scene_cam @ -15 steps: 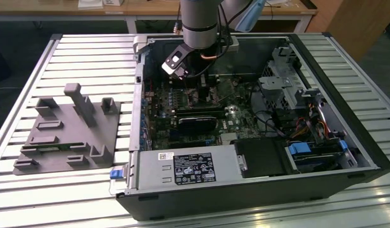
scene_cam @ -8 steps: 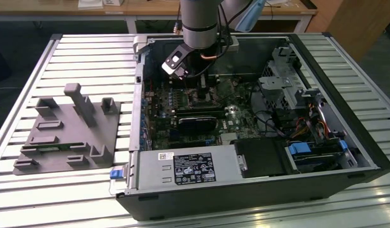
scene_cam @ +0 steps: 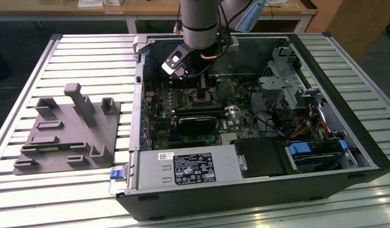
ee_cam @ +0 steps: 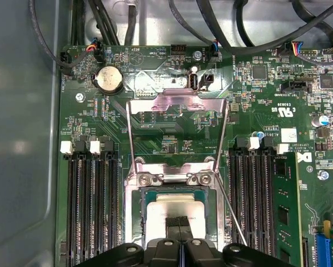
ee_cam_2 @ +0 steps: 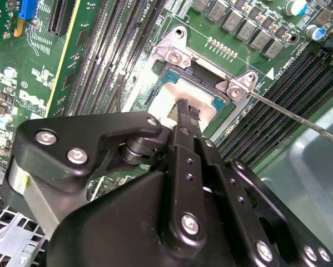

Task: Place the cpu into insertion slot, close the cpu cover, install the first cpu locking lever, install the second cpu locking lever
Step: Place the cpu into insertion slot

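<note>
Gripper [ee_cam: 178,221] closed tight, tips against the cpu [ee_cam: 159,212], which I see lying flat, face up, edges square in the insertion slot [ee_cam: 136,218]; cpu cover [ee_cam: 177,103] tilted up, open.

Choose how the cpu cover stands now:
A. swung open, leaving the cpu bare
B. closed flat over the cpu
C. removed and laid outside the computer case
A: in the first wrist view the cpu cover is swung up and back, and the cpu lies uncovered.
</note>
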Robot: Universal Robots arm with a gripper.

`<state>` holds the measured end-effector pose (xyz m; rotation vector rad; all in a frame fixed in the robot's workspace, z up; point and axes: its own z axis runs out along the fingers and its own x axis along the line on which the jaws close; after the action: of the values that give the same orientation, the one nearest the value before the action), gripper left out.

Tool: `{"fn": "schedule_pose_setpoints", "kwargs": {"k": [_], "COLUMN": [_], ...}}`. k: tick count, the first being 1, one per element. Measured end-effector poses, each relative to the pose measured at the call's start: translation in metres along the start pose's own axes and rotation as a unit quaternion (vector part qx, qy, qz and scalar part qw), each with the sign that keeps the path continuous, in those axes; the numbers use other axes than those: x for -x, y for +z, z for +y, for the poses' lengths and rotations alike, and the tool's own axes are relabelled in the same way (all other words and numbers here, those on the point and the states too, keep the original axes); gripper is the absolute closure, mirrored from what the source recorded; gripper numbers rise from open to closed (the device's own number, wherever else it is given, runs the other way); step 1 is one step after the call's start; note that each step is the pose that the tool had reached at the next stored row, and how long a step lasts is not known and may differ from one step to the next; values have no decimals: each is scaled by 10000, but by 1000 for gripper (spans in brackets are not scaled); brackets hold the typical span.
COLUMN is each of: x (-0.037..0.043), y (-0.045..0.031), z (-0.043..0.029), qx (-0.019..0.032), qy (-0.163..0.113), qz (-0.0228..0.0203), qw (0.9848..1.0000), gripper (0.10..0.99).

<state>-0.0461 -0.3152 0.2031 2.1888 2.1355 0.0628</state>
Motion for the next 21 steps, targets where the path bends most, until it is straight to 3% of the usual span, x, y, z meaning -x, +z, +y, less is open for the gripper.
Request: {"fn": "schedule_pose_setpoints", "kwargs": {"k": [5,21], "x": [2,14], "y": [-52,-487], "z": [5,43], "qx": [0,0], "qy": [0,0], "qz": [3,3], "qw": [10000,10000], "gripper": [980,980]}}
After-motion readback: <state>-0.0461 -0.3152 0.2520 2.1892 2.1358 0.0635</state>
